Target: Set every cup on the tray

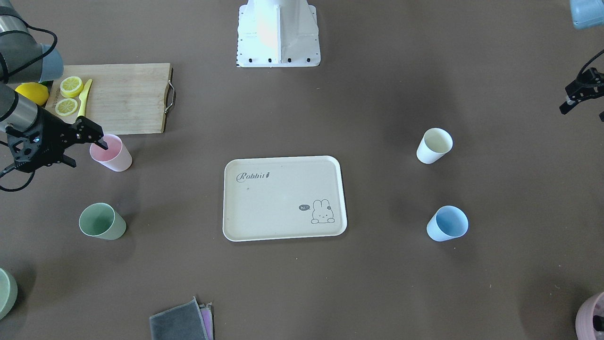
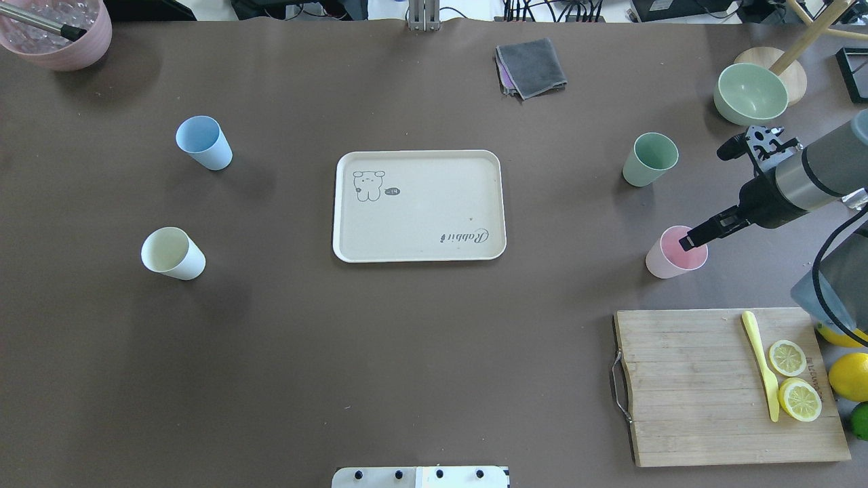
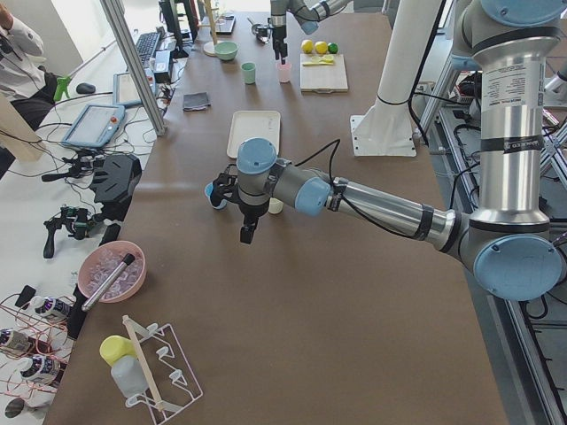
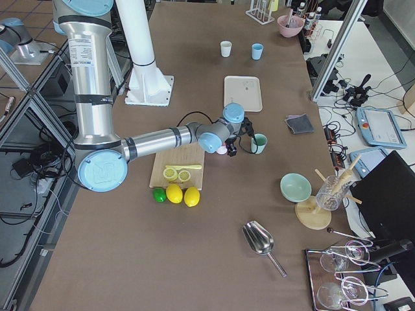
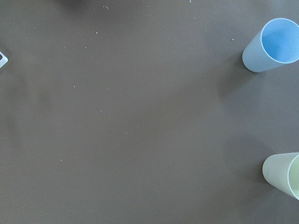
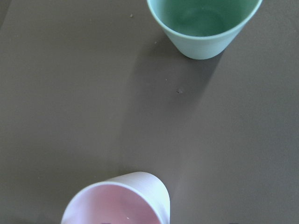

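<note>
Count, task items: tray [image 1: 283, 212] ×1, in the middle of the bench [image 1: 302, 283], nothing on it. Cups ×4: pink cup [image 1: 118, 160], green cup [image 1: 101, 222], white cup [image 1: 434, 146], blue cup [image 1: 447, 223]. All stand upright on the bench, none on the tray. Pink and green are on the robot's right of the tray, white and blue on its left, each well apart from the rim.

Count, other items: cutting board [image 1: 127, 97] ×1, carrying lemon slices [image 1: 71, 86] ×2 and yellow knife [image 1: 85, 97] ×1. Beside the board: whole lemons [image 4: 174, 192] ×2 and lime [image 4: 159, 195] ×1. Green bowl [image 2: 751, 93] ×1, pink bowl [image 2: 57, 41] ×1, grey cloth [image 2: 532, 66] ×1.

Right claw [image 1: 88, 155]: released, jaws spread. One fingertip [image 1: 103, 144] lies over the pink cup's mouth. The other sits outside the cup wall, on the side away from the tray. Contact with the rim: cannot tell. The right wrist view has the pink cup at its bottom edge and the green cup at the top. The tray is well apart, toward bench centre.

Left claw [image 3: 246, 235]: raised over bare bench, outboard of the white and blue cups and apart from both. Its wrist view shows those two cups at the right edge. Released, jaws spread.
</note>
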{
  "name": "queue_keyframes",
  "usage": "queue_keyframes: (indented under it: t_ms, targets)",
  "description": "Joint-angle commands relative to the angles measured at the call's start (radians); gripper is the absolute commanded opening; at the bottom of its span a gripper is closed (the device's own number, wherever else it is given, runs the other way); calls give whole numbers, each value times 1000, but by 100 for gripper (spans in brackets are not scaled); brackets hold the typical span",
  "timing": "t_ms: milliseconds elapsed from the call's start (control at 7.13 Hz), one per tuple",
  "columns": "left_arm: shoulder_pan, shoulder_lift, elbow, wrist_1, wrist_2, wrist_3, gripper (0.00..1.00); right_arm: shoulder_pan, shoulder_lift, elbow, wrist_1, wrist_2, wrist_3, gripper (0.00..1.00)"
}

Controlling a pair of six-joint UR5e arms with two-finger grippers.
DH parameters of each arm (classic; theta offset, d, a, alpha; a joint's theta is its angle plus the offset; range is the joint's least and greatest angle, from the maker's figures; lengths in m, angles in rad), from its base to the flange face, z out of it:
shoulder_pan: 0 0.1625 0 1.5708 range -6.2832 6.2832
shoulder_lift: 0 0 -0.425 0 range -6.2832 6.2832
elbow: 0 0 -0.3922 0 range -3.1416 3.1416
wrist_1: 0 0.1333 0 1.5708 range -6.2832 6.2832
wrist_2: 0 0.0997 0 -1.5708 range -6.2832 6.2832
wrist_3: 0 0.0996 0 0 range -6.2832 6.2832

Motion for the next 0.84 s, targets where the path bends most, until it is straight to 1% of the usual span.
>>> queue_keyframes:
  t_ms: [0, 140, 280, 421, 561, 701]
  targets:
    - [0, 1, 7, 0, 2, 0, 98, -7, 6, -17, -1, 3, 1, 1]
    - [0, 2, 17, -5, 0, 4, 98, -9, 8, -17, -1, 8, 1, 0]
    - [1, -7, 55, -65, -4, 6, 98, -10, 10, -8, -5, 21, 1, 0]
    - [4, -7, 94, -122, -4, 1, 98, -9, 34, -9, -10, 29, 2, 0]
    - [14, -6, 86, -164, 28, 6, 98, -10, 81, -17, -27, 31, 4, 0]
    - [85, 4, 56, -170, 193, -114, 98, -10, 180, -8, -148, 29, 36, 0]
